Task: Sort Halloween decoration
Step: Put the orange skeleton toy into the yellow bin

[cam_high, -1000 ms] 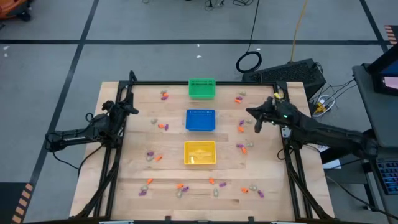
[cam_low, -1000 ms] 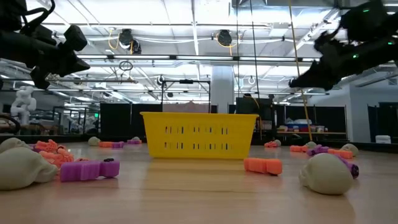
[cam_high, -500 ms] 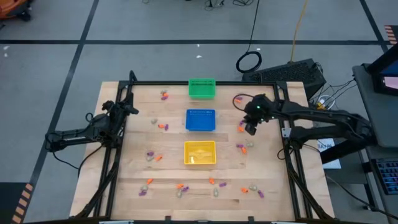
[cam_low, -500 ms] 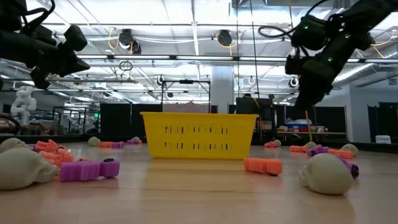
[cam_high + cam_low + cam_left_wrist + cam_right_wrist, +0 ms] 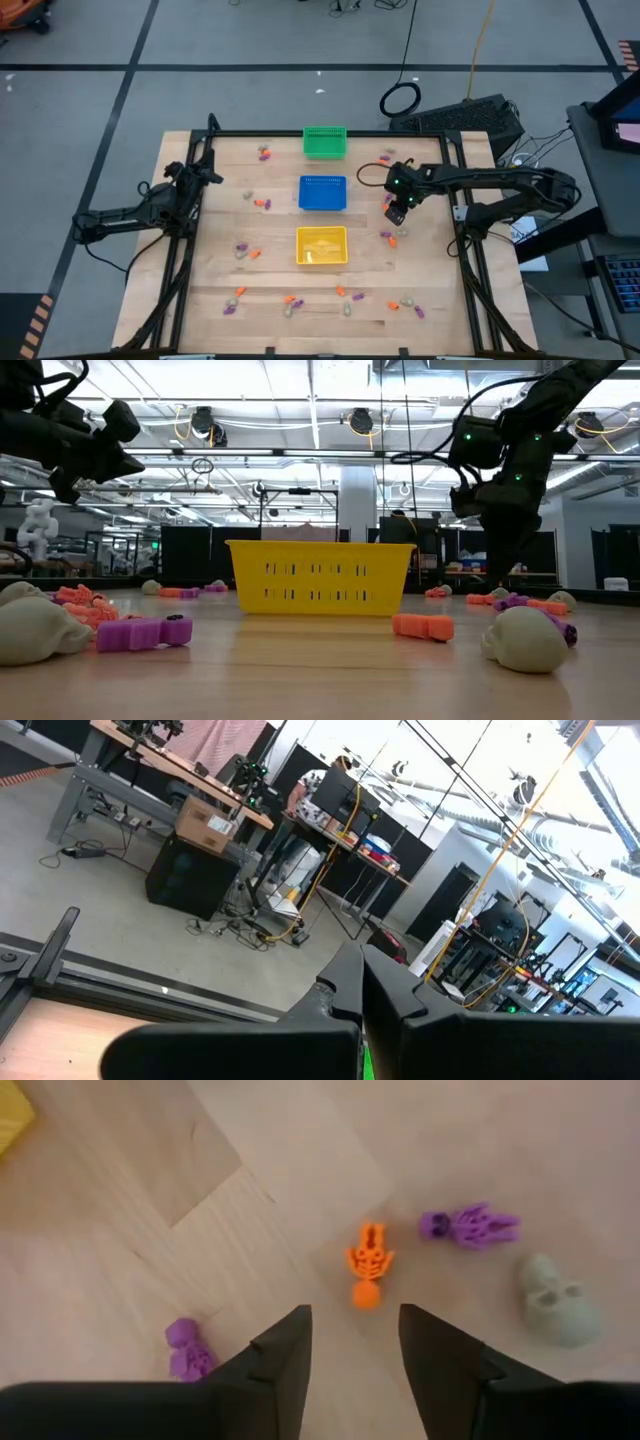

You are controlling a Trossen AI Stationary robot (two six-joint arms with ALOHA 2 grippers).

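Observation:
Tiny orange, purple and beige trinkets lie scattered on the wooden table (image 5: 430,290). My right gripper (image 5: 396,211) is open and points down, right of the blue basket (image 5: 322,192). In its wrist view the open gripper (image 5: 355,1342) hangs over an orange skeleton (image 5: 368,1265), which lies flat between a purple skeleton (image 5: 470,1227), a beige skull (image 5: 558,1302) and another purple piece (image 5: 185,1348). It touches nothing. My left gripper (image 5: 205,176) waits shut and empty at the table's left edge.
A green basket (image 5: 324,141), the blue basket and a yellow basket (image 5: 321,245) stand in a row down the table's middle. More trinkets lie along the near edge (image 5: 345,300), at the left (image 5: 247,251) and at the far edge (image 5: 264,153). The black frame rail (image 5: 465,250) borders the right side.
My right gripper has moved a little toward the table's near edge, tipped over so its fingers point down, and come lower over the trinkets right of the baskets. No trinket has moved.

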